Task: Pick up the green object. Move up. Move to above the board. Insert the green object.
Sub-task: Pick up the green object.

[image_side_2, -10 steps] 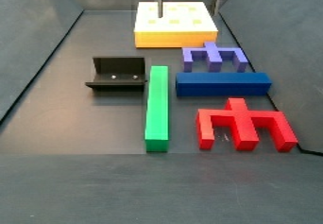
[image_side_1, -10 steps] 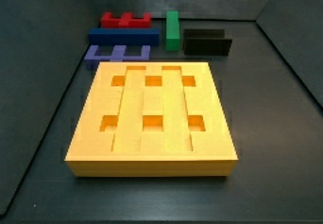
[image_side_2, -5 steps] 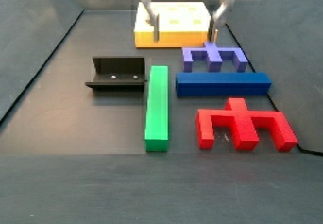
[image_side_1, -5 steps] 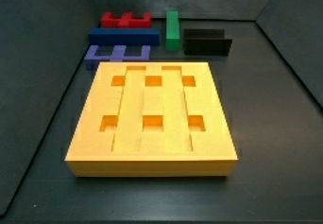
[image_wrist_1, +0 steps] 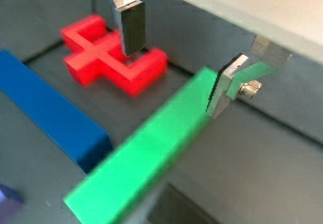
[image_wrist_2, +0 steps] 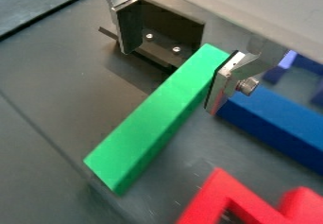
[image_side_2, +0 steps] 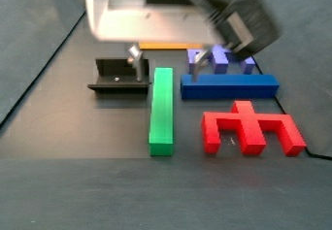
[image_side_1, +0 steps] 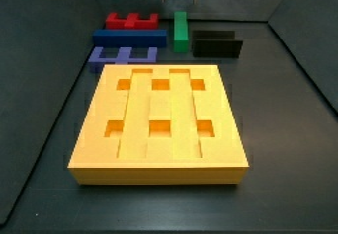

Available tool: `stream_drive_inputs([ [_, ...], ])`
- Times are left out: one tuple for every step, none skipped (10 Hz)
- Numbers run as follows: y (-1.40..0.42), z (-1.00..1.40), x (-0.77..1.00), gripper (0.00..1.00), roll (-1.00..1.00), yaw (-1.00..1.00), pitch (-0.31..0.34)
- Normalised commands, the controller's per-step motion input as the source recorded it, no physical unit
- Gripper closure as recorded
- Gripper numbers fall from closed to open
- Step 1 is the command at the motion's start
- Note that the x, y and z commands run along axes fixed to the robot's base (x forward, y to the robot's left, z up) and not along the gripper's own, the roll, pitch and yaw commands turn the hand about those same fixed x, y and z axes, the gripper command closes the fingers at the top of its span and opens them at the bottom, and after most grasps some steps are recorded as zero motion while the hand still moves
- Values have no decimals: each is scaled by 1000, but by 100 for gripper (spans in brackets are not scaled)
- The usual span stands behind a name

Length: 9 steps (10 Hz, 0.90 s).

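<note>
The green object (image_side_2: pixel 161 108) is a long bright-green bar lying flat on the dark floor, also seen in a side view (image_side_1: pixel 181 27) and in both wrist views (image_wrist_1: pixel 139 162) (image_wrist_2: pixel 158 114). My gripper (image_side_2: pixel 169 61) is open and empty, well above the bar. In both wrist views (image_wrist_1: pixel 177 62) (image_wrist_2: pixel 175 58) the fingers are still above the bar, not touching it. The orange-yellow board (image_side_1: pixel 158 115) lies apart; in a side view only a sliver (image_side_2: pixel 162 47) shows behind the gripper.
The black fixture (image_side_2: pixel 119 76) (image_wrist_2: pixel 164 39) stands close beside the bar's end nearest the board. A long blue block (image_side_2: pixel 228 85) (image_wrist_1: pixel 51 105) lies along the bar's other side. A red piece (image_side_2: pixel 253 127) (image_wrist_1: pixel 108 53) and a purple notched piece (image_side_1: pixel 123 55) lie nearby. Dark walls enclose the floor.
My gripper has moved from above the board to the green bar and come down, so its open fingers are now above the bar, not yet around it. The pieces have not moved.
</note>
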Motion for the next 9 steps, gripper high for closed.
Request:
stream_drive_inputs([
  [0,-474,0,0,-231,-174,-261],
  [34,-574,0,0,-177,-106,-244],
  [57,-540,-166,0,-127,0,-284],
  [0,-440,-43,0,-100,11,-241],
  [-20,-477,157,0,-79,0,-140],
  [-51,-434,151,0,0,77,-87],
  [-46,-343,49,0,34,126,-36],
  [0,-231,0,0,27,117,-43],
  [0,-71,-77,0,3,97,-59],
])
